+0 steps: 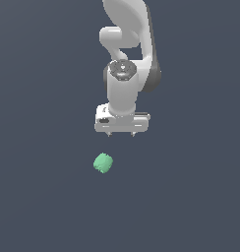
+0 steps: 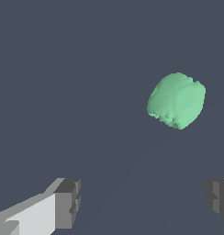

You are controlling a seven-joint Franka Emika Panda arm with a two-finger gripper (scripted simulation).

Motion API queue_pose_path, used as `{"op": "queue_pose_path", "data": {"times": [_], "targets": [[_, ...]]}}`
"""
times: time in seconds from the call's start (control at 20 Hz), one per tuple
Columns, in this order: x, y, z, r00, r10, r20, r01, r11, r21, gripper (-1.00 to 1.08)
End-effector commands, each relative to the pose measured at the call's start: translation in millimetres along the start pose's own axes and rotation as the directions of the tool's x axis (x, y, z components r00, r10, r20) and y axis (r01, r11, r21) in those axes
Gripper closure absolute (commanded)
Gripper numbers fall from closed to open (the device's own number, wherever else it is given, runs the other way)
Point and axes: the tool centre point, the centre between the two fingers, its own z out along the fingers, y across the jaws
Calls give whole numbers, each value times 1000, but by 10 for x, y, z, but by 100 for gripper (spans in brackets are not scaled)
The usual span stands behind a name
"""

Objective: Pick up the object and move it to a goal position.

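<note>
The object (image 1: 103, 163) is a small mint-green lumpy blob lying on the dark grey floor, a little toward the exterior view's left of the arm. My white gripper (image 1: 120, 134) hangs above and behind it, apart from it, with only the two short fingertips showing under the hand. In the wrist view the object (image 2: 176, 100) lies beyond the fingers (image 2: 68, 202), outside the gap between them. The jaws stand wide apart and hold nothing, so the gripper (image 2: 143, 199) is open.
The white arm (image 1: 127, 59) rises behind the gripper toward the top of the exterior view. A flat dark grey floor (image 1: 43, 197) spreads all around; no goal marker shows.
</note>
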Motion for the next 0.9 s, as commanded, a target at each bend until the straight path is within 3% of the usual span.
{"op": "queue_pose_path", "data": {"times": [0.0,0.45,0.85], "targets": [[0,0,0,1000,0,0,0,1000,0,-92],[2,47,-131,1000,-19,-13,19,1000,-23,-92],[53,88,-85,1000,13,-13,-14,1000,-18,-92]]}}
